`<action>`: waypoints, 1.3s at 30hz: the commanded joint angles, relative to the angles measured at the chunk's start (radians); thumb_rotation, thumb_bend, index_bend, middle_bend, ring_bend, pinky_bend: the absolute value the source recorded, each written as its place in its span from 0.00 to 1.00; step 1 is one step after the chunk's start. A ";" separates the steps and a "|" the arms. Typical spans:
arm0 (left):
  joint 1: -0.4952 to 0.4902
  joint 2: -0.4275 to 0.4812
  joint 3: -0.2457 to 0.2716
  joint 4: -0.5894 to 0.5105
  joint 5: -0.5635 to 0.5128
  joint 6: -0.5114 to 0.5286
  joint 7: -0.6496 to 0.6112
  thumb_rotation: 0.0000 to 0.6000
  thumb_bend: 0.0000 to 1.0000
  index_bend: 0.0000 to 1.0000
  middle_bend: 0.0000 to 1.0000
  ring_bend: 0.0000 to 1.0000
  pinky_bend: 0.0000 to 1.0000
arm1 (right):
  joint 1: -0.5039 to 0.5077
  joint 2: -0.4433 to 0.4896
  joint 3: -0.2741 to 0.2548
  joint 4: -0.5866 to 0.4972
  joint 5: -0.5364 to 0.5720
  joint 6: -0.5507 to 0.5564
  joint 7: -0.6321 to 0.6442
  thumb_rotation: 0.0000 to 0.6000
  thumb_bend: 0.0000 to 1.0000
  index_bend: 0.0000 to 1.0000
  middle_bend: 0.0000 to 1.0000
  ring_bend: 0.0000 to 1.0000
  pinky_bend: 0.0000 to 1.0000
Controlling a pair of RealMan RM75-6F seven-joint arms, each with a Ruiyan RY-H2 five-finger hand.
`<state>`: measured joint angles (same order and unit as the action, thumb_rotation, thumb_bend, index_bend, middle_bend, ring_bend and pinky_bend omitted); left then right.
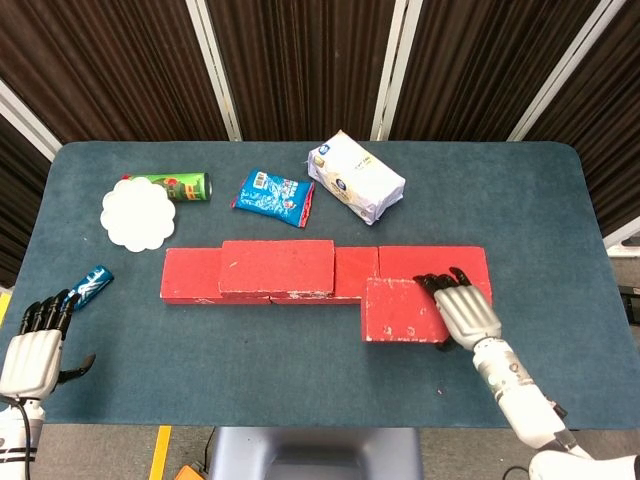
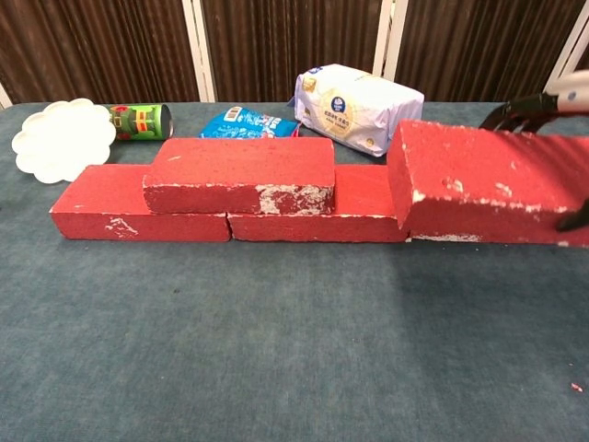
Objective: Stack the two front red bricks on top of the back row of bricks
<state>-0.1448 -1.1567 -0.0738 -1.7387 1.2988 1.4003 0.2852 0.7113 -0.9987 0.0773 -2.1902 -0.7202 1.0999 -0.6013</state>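
My right hand (image 1: 463, 308) grips a red brick (image 1: 403, 309) by its right end and holds it in the air, in front of the back row (image 1: 200, 277). In the chest view the lifted brick (image 2: 479, 182) hides most of the row's right brick (image 2: 460, 238), and only the dark fingers and part of the white back of that hand show at the right edge. One red brick (image 1: 277, 266) lies stacked on the row's left half, also seen as the upper brick (image 2: 239, 173). My left hand (image 1: 35, 345) rests open at the table's front left corner, holding nothing.
Behind the row lie a white paper plate (image 1: 137, 213), a green can (image 1: 180, 187) on its side, a blue snack bag (image 1: 274, 195) and a white package (image 1: 356, 177). A small blue can (image 1: 93, 284) lies near my left hand.
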 commanded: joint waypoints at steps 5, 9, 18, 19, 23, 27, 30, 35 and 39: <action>-0.001 0.000 0.000 0.000 0.000 -0.001 0.000 1.00 0.23 0.00 0.00 0.00 0.06 | 0.148 0.070 0.093 -0.003 0.236 -0.028 -0.081 1.00 0.18 0.27 0.32 0.29 0.00; -0.001 0.001 0.001 -0.003 0.000 -0.002 -0.004 1.00 0.23 0.00 0.00 0.00 0.06 | 0.232 0.062 0.107 0.061 0.385 -0.076 -0.119 1.00 0.18 0.27 0.32 0.29 0.00; -0.001 0.003 0.002 -0.002 -0.001 -0.005 -0.009 1.00 0.23 0.00 0.00 0.00 0.06 | 0.296 0.016 0.056 0.161 0.462 -0.147 -0.146 1.00 0.18 0.27 0.32 0.28 0.00; -0.002 0.003 0.002 -0.002 -0.002 -0.005 -0.009 1.00 0.23 0.00 0.00 0.00 0.06 | 0.299 0.010 0.052 0.168 0.463 -0.152 -0.145 1.00 0.18 0.27 0.32 0.28 0.00; -0.003 0.001 0.001 -0.003 -0.005 -0.006 -0.005 1.00 0.23 0.00 0.00 0.00 0.06 | 0.314 -0.022 0.038 0.200 0.454 -0.154 -0.141 1.00 0.18 0.27 0.32 0.28 0.00; -0.003 0.002 0.001 -0.003 -0.006 -0.006 -0.006 1.00 0.23 0.00 0.00 0.00 0.06 | 0.329 -0.047 0.036 0.225 0.455 -0.155 -0.130 1.00 0.18 0.27 0.32 0.28 0.00; -0.003 0.003 0.000 -0.003 -0.007 -0.006 -0.009 1.00 0.23 0.00 0.00 0.00 0.06 | 0.343 -0.067 0.029 0.249 0.465 -0.162 -0.131 1.00 0.18 0.27 0.32 0.28 0.00; -0.002 0.005 -0.002 -0.002 -0.008 -0.005 -0.017 1.00 0.23 0.00 0.00 0.00 0.06 | 0.361 -0.098 0.015 0.279 0.477 -0.166 -0.130 1.00 0.18 0.28 0.32 0.27 0.00; -0.003 0.006 -0.002 -0.002 -0.009 -0.007 -0.017 1.00 0.23 0.00 0.00 0.00 0.06 | 0.369 -0.117 0.008 0.304 0.482 -0.169 -0.123 1.00 0.18 0.27 0.32 0.27 0.00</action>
<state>-0.1475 -1.1511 -0.0755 -1.7406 1.2895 1.3935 0.2681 1.0775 -1.1123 0.0874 -1.8895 -0.2398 0.9324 -0.7267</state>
